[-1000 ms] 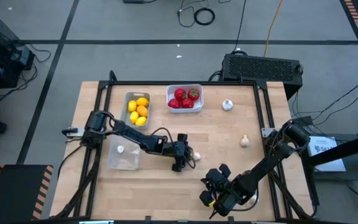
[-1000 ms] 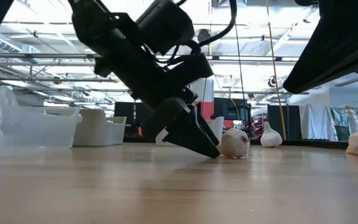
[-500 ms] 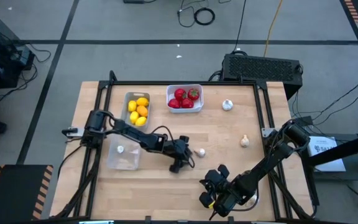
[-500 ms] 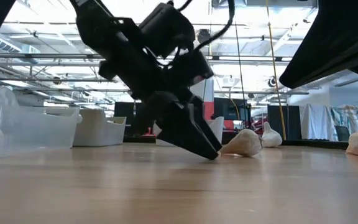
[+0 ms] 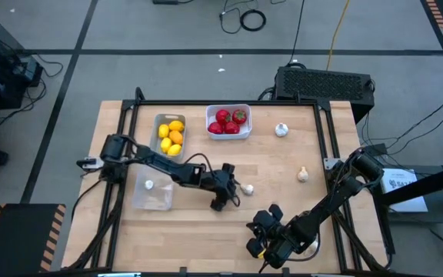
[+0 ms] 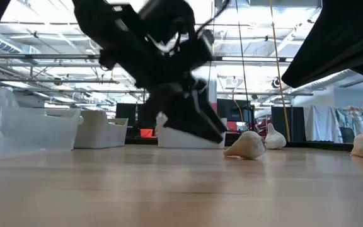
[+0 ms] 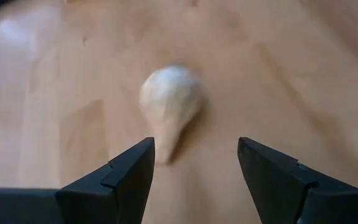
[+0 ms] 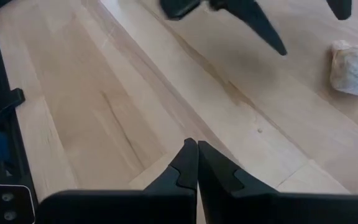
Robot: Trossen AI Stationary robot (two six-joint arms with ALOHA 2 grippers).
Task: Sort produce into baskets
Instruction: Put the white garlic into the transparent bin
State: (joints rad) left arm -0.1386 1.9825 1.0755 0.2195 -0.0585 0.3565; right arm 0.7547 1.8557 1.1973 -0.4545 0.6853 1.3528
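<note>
A whitish garlic bulb [image 7: 169, 102] lies on its side on the wooden table [image 5: 283, 208], near the middle [image 5: 247, 188]. My left gripper [image 7: 194, 144] hangs open just short of it, a little above the table, with the bulb's pointed end near its fingertips. It touches nothing. My right gripper [image 8: 195, 163] is shut and empty near the table's front edge [image 5: 258, 240]. The grey basket [image 5: 158, 121] holds yellow and orange fruits. Red fruits fill the white basket [image 5: 209, 115]. The clear basket [image 5: 160, 201] holds one garlic bulb [image 5: 149, 185].
Three more garlic bulbs lie on the table's right half, one at the far side [image 5: 281, 130], one nearer and one partly under my right arm. A black box with a grille [image 5: 325, 83] stands beyond the far edge. Bare wood lies between the two grippers.
The garlic bulb by my left gripper has turned while lying on its side and shifted slightly toward the table's right. My left gripper has risen a little off the table and rolled, staying open.
</note>
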